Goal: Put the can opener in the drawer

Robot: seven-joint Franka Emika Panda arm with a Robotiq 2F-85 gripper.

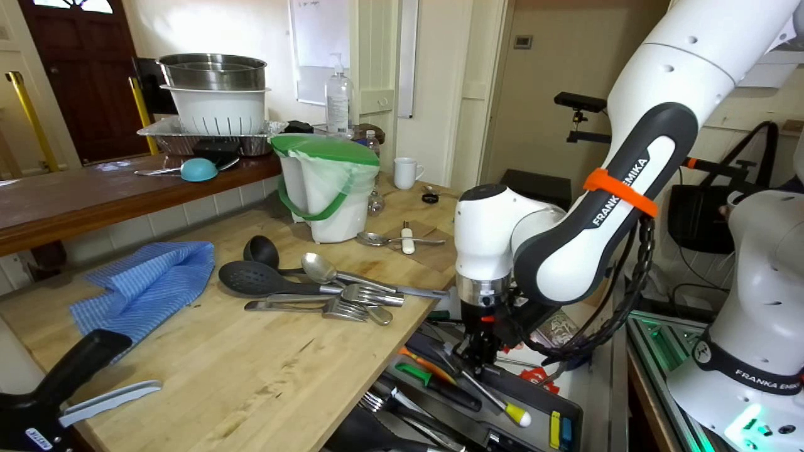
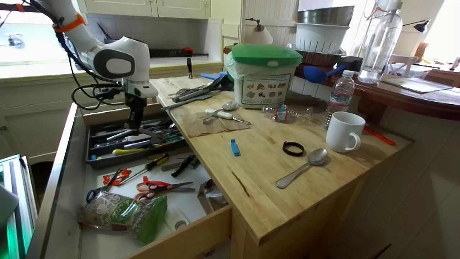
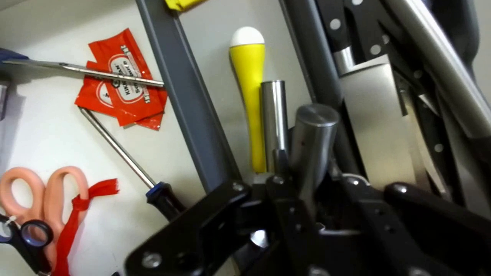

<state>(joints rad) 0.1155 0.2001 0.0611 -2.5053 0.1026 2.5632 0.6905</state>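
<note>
My gripper (image 3: 316, 180) points down into the open drawer (image 2: 118, 248), over its grey utensil tray (image 2: 107, 163). It also shows in both exterior views, in an exterior view (image 1: 475, 361) and in an exterior view (image 2: 136, 130). The fingers are partly closed, with a metal-handled tool between them that looks like the can opener (image 3: 316, 130). Its round handle end tilts up toward the wrist camera. Its head is hidden among the dark fingers; a dark part shows beside the fingertips in an exterior view (image 2: 154, 136). Whether it touches the tray cannot be told.
The tray holds knives (image 3: 376, 122) and a yellow-handled tool (image 3: 251, 96). Beside it lie red packets (image 3: 122, 84), a screwdriver (image 3: 119, 149) and scissors (image 3: 57, 191). The wooden counter (image 2: 258, 187) overhangs the drawer's side. Spoons and forks (image 1: 345, 301) lie on it.
</note>
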